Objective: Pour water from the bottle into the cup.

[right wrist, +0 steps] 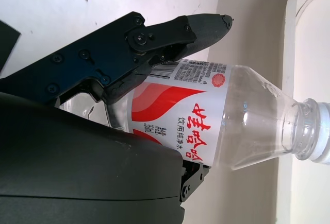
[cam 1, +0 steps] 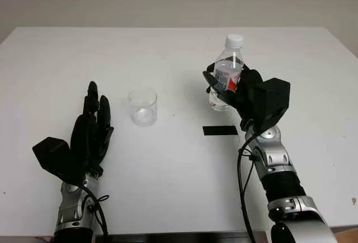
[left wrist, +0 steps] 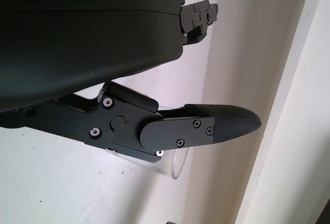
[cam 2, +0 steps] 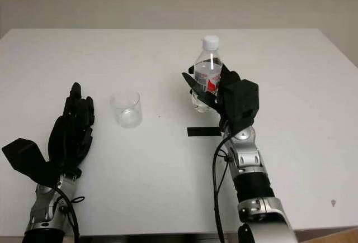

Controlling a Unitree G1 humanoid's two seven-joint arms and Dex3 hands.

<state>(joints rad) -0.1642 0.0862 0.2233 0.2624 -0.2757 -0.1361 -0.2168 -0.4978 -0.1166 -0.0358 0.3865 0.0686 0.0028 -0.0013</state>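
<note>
Clear plastic bottle (cam 1: 228, 71), white cap on, red-and-white label, upright, gripped by right hand (cam 1: 241, 93) | empty clear cup (cam 1: 142, 106) on white table (cam 1: 168, 165), left of bottle | left hand (cam 1: 89, 134) open beside cup

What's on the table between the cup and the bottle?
Nothing: in the left eye view, bare white table lies between the cup and the bottle held by the right hand. The black strip sits nearer the robot.
</note>
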